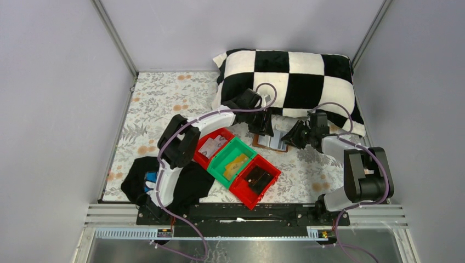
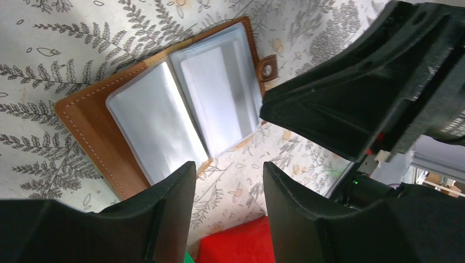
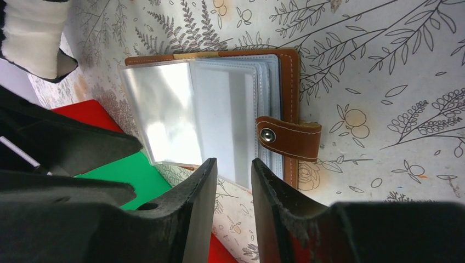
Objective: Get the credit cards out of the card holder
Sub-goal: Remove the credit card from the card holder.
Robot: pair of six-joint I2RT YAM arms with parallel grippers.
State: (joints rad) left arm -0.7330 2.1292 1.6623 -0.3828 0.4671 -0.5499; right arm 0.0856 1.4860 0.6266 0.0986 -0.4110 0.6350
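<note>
Brown card holder (image 2: 82, 120) unfolded | left tool (image 2: 229, 164) half spread, holding nothing | right tool (image 3: 233, 160) narrower gap, holding nothing

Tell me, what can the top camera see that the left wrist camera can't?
Only the top view shows the checkered pillow, the black cloth and the whole row of bins. Only the left wrist view shows the snap tab and the white stitching up close. Both show the card holder lying open on the flowery table cover.
</note>
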